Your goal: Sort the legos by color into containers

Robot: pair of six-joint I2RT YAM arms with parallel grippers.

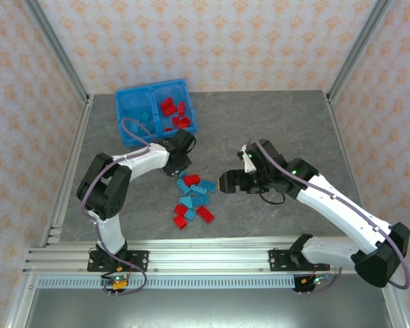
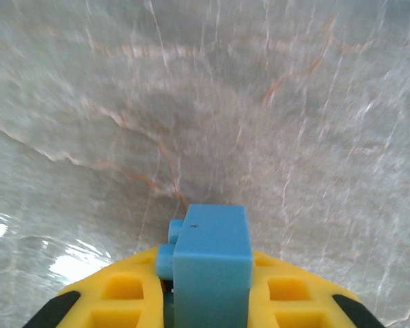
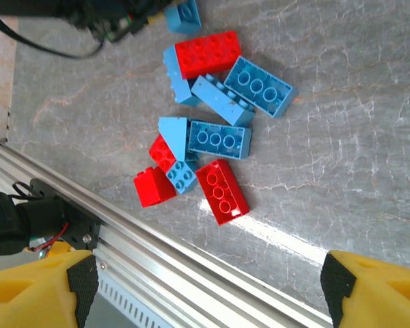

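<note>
Gripping a light blue brick (image 2: 212, 263) between its jaws, the left tool (image 1: 180, 164) hangs just beside the bin (image 1: 131, 102), while the right tool (image 1: 227, 182) stands open near the loose red and blue legos (image 1: 193, 199) piled on the tabletop (image 1: 280, 116).

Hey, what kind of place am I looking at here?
Probably a robot lab work cell: an aluminium rail at the front, printed backdrop walls on metal posts, and legos near a bin.
</note>
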